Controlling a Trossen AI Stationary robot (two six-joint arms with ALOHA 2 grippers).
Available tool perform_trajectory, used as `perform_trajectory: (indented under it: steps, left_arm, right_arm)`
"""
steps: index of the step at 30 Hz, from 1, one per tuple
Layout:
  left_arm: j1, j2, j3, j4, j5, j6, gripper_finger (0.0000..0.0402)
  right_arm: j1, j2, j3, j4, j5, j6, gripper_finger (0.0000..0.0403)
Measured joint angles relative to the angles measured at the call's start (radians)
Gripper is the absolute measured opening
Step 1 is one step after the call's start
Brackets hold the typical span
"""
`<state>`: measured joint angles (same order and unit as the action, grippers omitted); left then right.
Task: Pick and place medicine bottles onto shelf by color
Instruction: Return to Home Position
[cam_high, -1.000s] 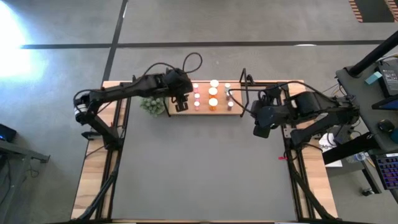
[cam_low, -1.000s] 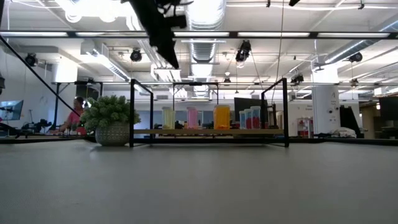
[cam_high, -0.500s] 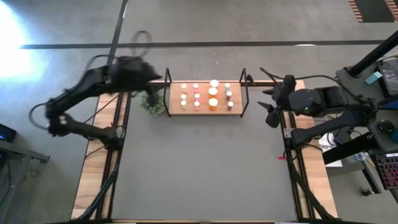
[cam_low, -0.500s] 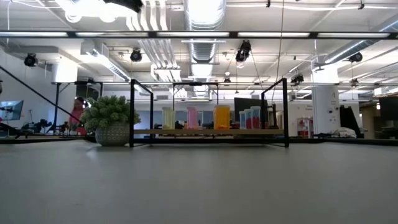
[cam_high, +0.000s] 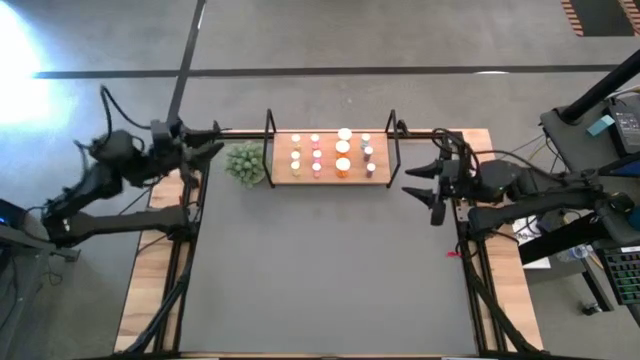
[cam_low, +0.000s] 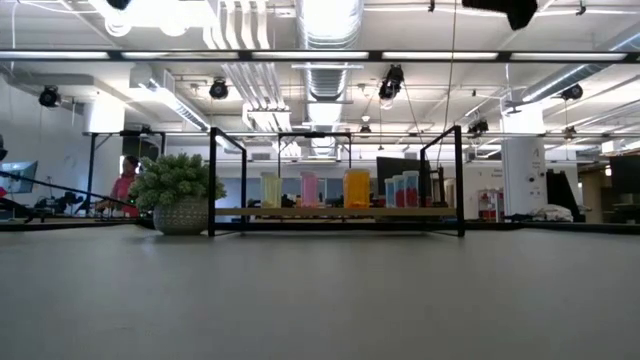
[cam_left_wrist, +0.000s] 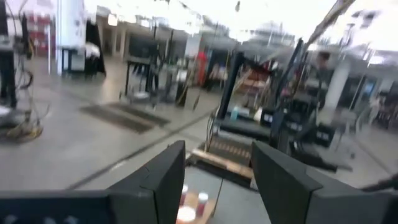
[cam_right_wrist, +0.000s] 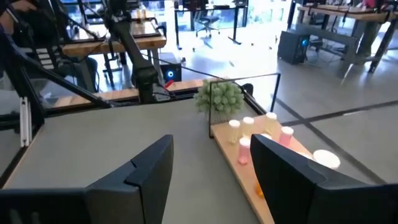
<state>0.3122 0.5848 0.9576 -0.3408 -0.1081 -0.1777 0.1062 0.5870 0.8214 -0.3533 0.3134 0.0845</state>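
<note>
High view: the shelf (cam_high: 330, 176) sits at 12 o'clock on the tabletop (cam_high: 148, 290), along the far edge of the dark grey mat (cam_high: 320, 270). Every medicine bottle in sight stands upright on its board. The medicine bottles (cam_high: 343, 148) form four short rows, white caps up. In the low view, from the shelf's 9 o'clock end to its 3 o'clock end, they read yellow, pink, a wider orange, then a small cluster with blue and red in it. A small green plant (cam_high: 245, 163) stands just beside the shelf's 9 o'clock end.

The left end effector (cam_high: 207, 148) hangs at 9 o'clock from the plant, over the mat's 10 o'clock corner and well apart from the shelf. Its fingers (cam_left_wrist: 165, 180) are released, with nothing between them.

The right end effector (cam_high: 426, 190) hangs at 4 o'clock from the shelf, near the mat's 3 o'clock edge. Its fingers (cam_right_wrist: 149, 171) are partly open and empty, pointing toward the shelf and plant.
</note>
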Motion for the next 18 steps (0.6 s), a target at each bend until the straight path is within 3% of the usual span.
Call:
perform_trajectory:
  steps: [9, 18]
  left_arm:
    - [-0.001, -0.084, -0.445, 0.583, 0.056, -0.027, 0.0167]
    - [-0.001, -0.062, -0.695, 0.940, 0.062, -0.096, 0.0167]
  right_arm:
    - [0.000, -0.001, -0.240, 0.346, -0.006, 0.026, 0.0206]
    - [0.000, 0.009, -0.465, 0.752, -0.007, 0.080, 0.0206]
